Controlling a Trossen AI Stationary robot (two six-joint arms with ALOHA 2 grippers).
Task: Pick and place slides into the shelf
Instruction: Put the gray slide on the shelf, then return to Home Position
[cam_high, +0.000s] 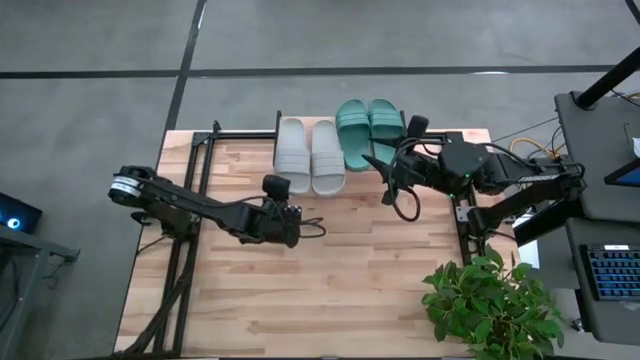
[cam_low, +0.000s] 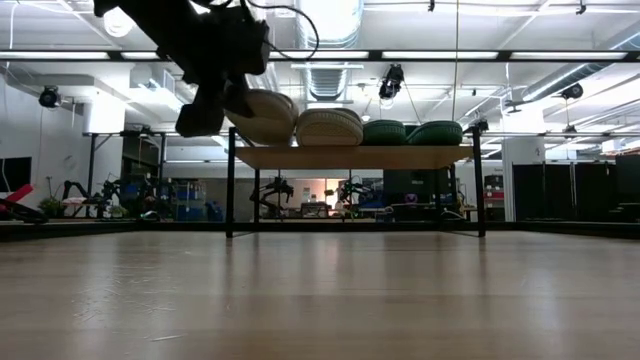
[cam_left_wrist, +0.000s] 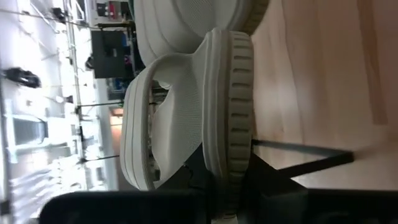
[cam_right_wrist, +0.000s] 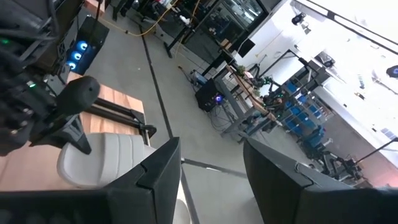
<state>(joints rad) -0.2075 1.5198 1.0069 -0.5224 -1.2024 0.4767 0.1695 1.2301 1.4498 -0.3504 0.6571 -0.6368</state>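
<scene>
Finishing up: all 4 slides (cam_high: 325, 148) sit on the shelf (cam_low: 350, 157).
My left hand (cam_high: 283, 222) is closed on the end of the outermost light grey slide in front of the shelf, my right hand (cam_high: 385, 180) open beside it; I'd retract both.

From above, the left arm's dark two-finger pincer (cam_high: 292, 222) has its fingertips lost beneath its own wrist body. The low wood-plank shelf with thin black legs (cam_high: 215, 140) lies mostly covered by the ribbed sandals. In the low view, a black arm (cam_low: 205, 50) hides the 9 o'clock end of the outermost light grey ribbed slide sandal (cam_low: 268, 117).
</scene>
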